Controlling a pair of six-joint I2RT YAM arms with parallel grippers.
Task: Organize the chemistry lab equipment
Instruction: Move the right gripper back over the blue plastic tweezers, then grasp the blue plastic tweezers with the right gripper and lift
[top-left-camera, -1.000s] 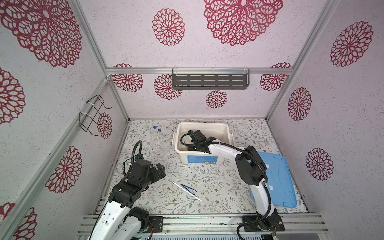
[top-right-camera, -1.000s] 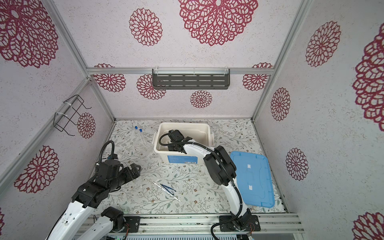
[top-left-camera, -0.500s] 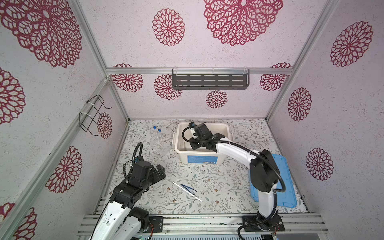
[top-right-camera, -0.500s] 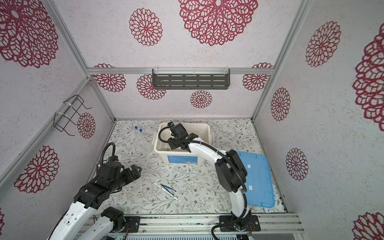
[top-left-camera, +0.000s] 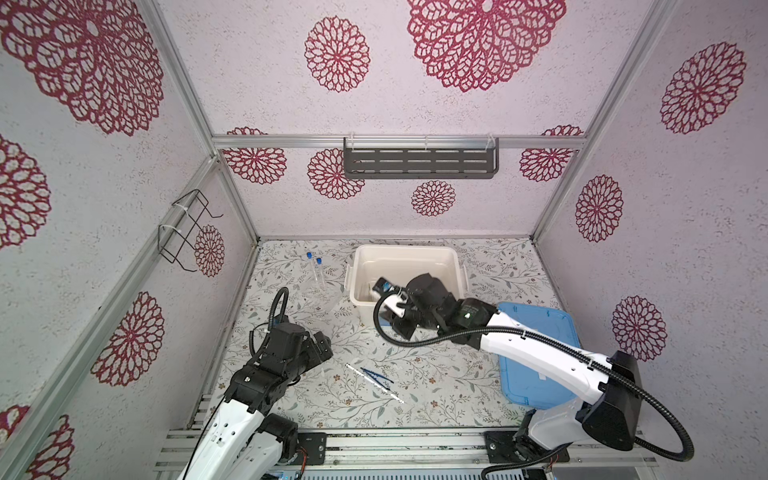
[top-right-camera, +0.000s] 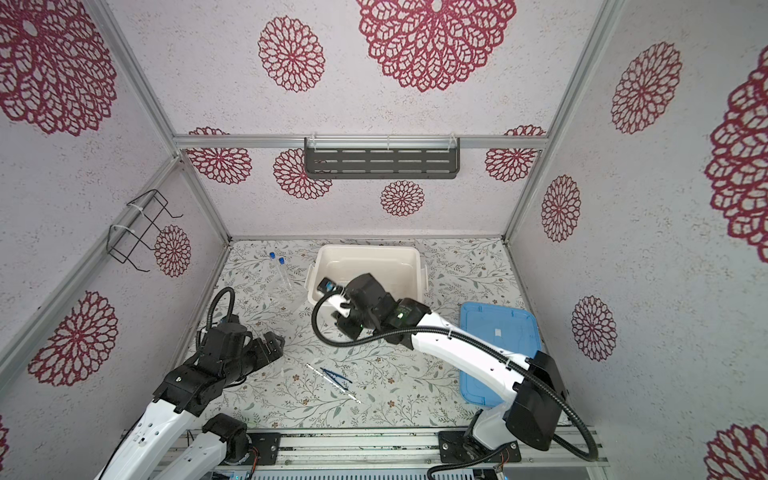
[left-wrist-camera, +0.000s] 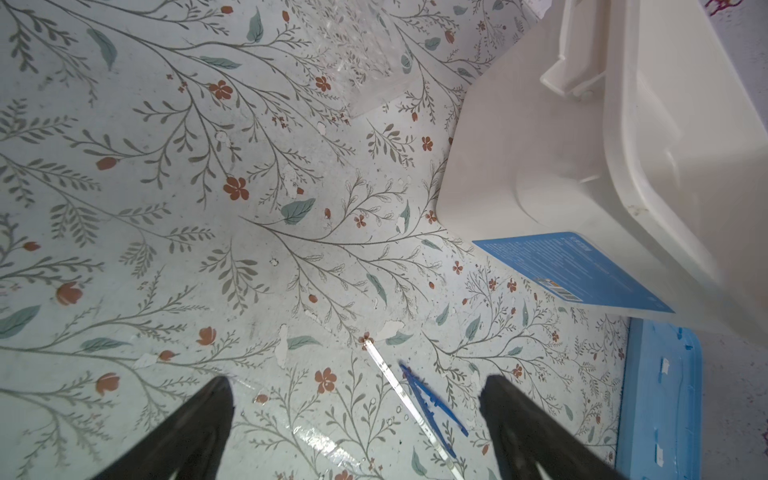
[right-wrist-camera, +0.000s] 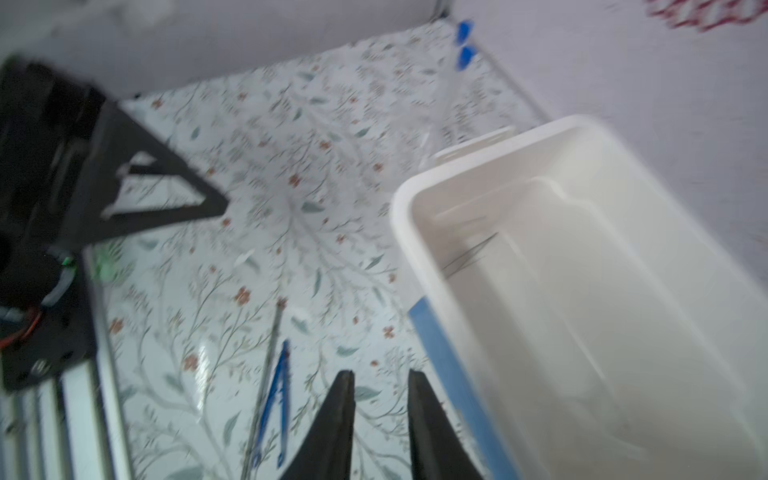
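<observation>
Down on the table (left-wrist-camera: 124, 208), blue tweezers (left-wrist-camera: 430, 402) ahead of wide, empty left fingers (left-wrist-camera: 195, 432), apart from narrow-gapped, empty right fingers (right-wrist-camera: 336, 428).

My right wrist view is all blurry. Inside the white tub (right-wrist-camera: 665, 249) I make out only a thin dark line (right-wrist-camera: 469, 253). From above, my right arm (top-left-camera: 532, 349) hides the tub's near wall.

White tub (top-right-camera: 374, 262) at back, blue lid (top-right-camera: 498, 336) to its right, blue tweezers (top-right-camera: 337, 376) beside thin white stick (top-right-camera: 313, 369)
</observation>
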